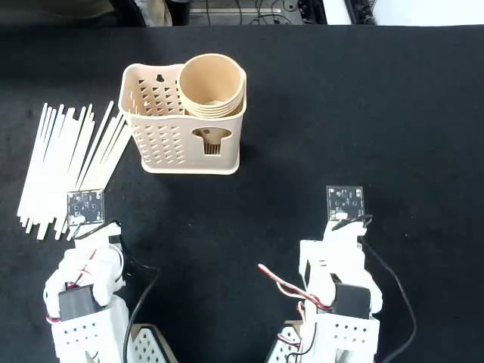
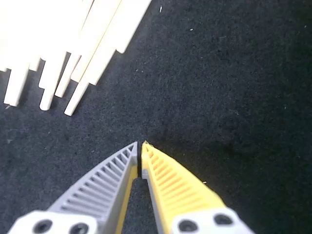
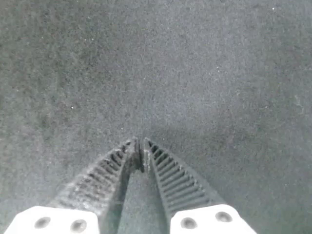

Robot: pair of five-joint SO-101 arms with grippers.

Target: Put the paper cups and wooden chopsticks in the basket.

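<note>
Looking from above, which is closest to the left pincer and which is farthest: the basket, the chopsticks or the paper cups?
1. Wooden chopsticks, lying just beyond the left pincer.
2. Basket, farther back and to the right.
3. Paper cups, stacked in the basket's right side.

The basket [image 1: 181, 132] stands on the tabletop [image 1: 363, 113], toward the far side and left of centre. The paper cups [image 1: 212, 83] sit stacked in its right compartment. The chopsticks [image 1: 64, 162] lie fanned on the tabletop just left of the basket. The left hand [image 2: 140, 146] is near their front ends; the right hand [image 3: 140, 144] is well apart, right of and in front of the basket
</note>
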